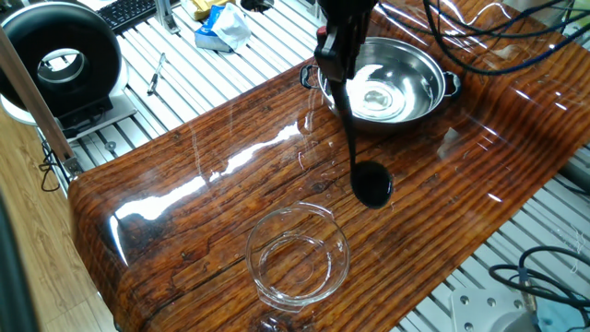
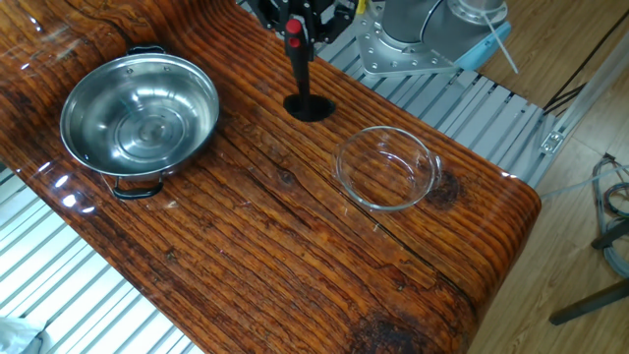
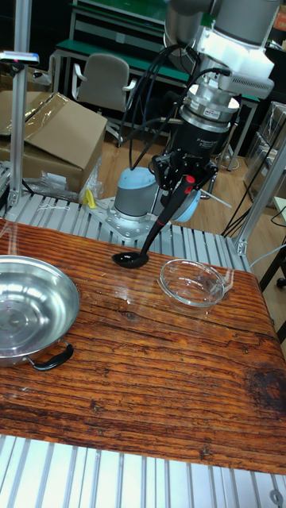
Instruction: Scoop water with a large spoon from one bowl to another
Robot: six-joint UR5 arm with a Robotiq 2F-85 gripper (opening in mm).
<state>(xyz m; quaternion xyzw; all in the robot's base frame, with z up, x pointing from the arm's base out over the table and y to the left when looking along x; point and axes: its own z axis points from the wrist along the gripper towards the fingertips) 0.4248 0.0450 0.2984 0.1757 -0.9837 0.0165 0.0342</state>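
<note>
My gripper [image 1: 334, 41] [image 2: 295, 15] [image 3: 184, 176] is shut on the red-tipped top of the large spoon [image 1: 371, 184] [image 2: 309, 106] [image 3: 127, 259], a black ladle hanging handle-up. Its cup hovers just over the wooden table, between the two bowls. Whether the dark cup holds water I cannot tell. The steel bowl [image 1: 419, 65] [image 2: 93, 108] [image 3: 56, 294] holds shiny clear water [image 1: 378, 97] [image 2: 138, 133]. The clear glass bowl [image 1: 253, 249] [image 2: 385, 129] [image 3: 191, 262] stands apart from the ladle; any liquid in it is not discernible.
A black round device [image 1: 60, 60], a keyboard [image 1: 124, 11], a blue-white packet [image 1: 221, 28] and a pen [image 1: 157, 74] lie on the slatted bench beyond the wood. The robot base [image 2: 423, 34] stands behind the table. A cardboard box [image 3: 56, 135] sits far left.
</note>
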